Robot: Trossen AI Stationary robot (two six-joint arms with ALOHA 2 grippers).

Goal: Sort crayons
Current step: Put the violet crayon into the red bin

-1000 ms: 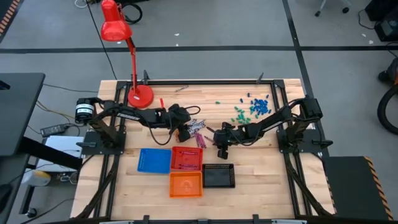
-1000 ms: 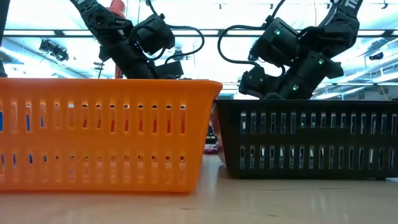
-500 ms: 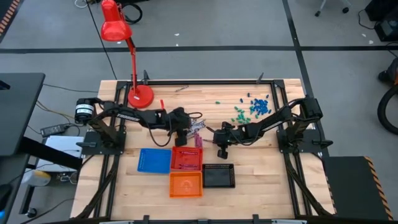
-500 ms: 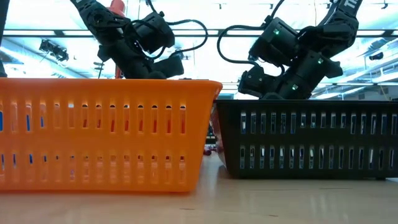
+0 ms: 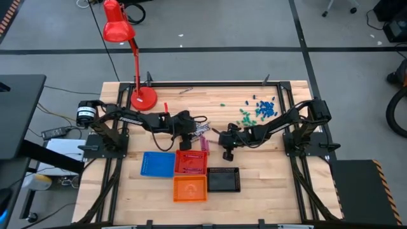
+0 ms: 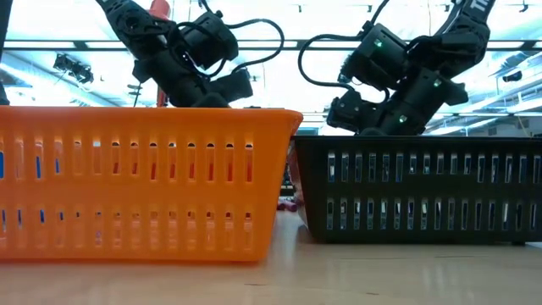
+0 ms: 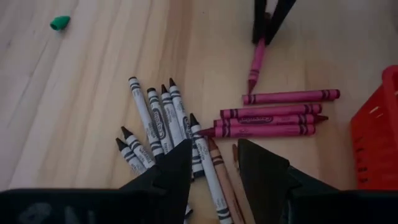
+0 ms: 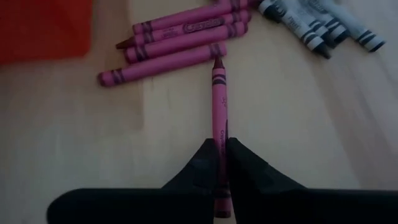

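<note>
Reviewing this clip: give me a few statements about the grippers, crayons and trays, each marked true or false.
1. The right gripper is shut on a magenta crayon. True.
2. The left gripper holds a grey crayon. False: its fingers are open above the grey crayons, gripping nothing.
3. Four trays sit on the table: blue, red, orange and black. True.
4. The loose magenta crayons lie inside the black tray. False: they lie on the bare wood, beside the red tray.

Even bright overhead light; low view backlit by ceiling glare; right wrist view soft, perhaps defocused.
</note>
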